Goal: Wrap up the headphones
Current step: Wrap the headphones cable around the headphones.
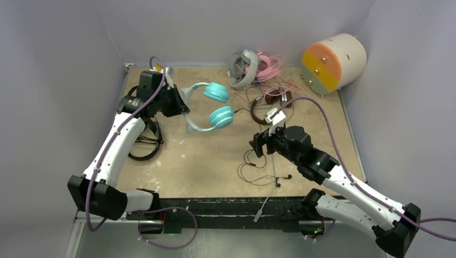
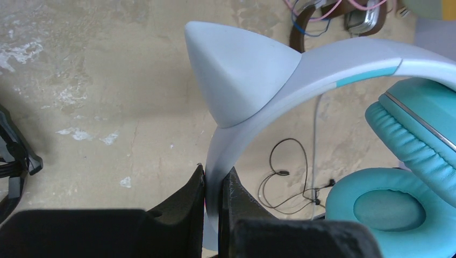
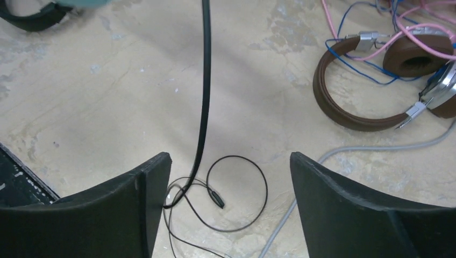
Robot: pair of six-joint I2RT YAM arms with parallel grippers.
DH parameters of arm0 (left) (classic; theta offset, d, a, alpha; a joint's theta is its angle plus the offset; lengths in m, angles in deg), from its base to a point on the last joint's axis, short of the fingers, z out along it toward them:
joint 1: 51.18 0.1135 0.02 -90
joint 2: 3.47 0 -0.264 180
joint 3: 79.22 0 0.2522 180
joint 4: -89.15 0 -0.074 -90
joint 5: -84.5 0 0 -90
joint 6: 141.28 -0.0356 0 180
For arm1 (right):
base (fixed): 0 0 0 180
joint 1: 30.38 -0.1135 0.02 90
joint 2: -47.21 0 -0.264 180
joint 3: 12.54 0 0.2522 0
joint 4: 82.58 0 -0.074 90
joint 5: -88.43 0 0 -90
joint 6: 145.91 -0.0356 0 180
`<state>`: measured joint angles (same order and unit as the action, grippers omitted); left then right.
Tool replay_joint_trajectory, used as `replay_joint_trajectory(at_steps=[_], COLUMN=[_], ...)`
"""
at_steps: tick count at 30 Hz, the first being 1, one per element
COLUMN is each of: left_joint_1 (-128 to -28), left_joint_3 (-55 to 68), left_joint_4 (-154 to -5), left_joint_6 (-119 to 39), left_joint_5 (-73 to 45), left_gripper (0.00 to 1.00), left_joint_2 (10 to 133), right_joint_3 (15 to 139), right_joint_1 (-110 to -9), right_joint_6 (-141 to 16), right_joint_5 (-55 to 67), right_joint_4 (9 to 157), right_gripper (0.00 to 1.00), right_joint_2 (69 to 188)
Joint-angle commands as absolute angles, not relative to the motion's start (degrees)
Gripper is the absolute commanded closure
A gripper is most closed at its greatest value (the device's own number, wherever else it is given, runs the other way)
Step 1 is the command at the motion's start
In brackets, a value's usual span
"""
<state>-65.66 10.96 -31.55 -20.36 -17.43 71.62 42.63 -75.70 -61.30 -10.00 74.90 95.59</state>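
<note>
1. Pinching the white headband of the teal-and-white cat-ear headphones (image 2: pixel 333 67) between the closed fingers of the left gripper (image 2: pixel 214 185), just below one pointed ear.
2. Holding those headphones in the air above the left part of the table (image 1: pixel 177 161), teal cups facing the centre.
3. Hovering the right gripper (image 3: pixel 231 161) with jaws spread wide, gripping nothing, a black cable (image 3: pixel 204 97) running down beside one finger.
4. Lying beyond it, apart: brown-and-silver headphones (image 3: pixel 344 110) tangled in pink and blue wires.

Teal-and-white cat-eared headphones (image 1: pixel 220 116) are clamped by the headband in the left pincer (image 2: pixel 214 185).
</note>
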Motion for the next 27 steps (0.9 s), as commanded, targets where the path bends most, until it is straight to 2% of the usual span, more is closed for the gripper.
replay_joint_trajectory(at_steps=[1,3,5,9,14,19,24,26,27], left_joint_1=[-62.1,-61.3,-60.9,-60.5,-60.5,-60.5,-60.5,-60.5,-60.5], left_joint_3=[15.3,15.8,16.7,19.2,21.7,23.6,24.3,24.3,24.2], left_joint_4=[-34.8,-35.0,-34.8,-33.7,-32.8,-30.6,-30.2,-30.2,-30.2], left_joint_6=[-14.7,-13.7,-13.3,-12.1,-10.8,-11.0,-11.0,-11.1,-11.5], left_joint_5=[-22.9,-22.7,-22.8,-24.8,-26.7,-26.4,-27.4,-27.8,-27.9], left_gripper=[1.00,1.00,1.00,1.00,1.00,1.00,1.00,1.00,1.00], left_joint_2=[67.7,66.7,66.5,66.9,66.4,66.2,65.7,65.7,65.7], right_joint_3=[39.1,36.2,33.8,30.6,28.3,25.5,25.3,27.3,28.2], right_joint_1=[-75.6,-75.6,-75.6,-75.6,-75.6,-75.6,-75.6,-75.6,-75.6], right_joint_6=[-61.2,-60.5,-60.3,-58.6,-59.9,-61.2,-62.6,-62.6,-62.6], right_joint_5=[-8.3,-6.4,-4.5,1.1,6.3,1.5,-0.1,-0.2,0.3], right_joint_4=[83.0,87.3,89.8,95.2,101.5,110.3,119.1,119.9,120.0], right_gripper=[0.11,0.04,0.02,0.01,0.04,0.11,0.22,0.31,0.38], right_joint_2=[89.4,86.3,84.2,83.2,89.2,93.7,97.6,100.5,101.6])
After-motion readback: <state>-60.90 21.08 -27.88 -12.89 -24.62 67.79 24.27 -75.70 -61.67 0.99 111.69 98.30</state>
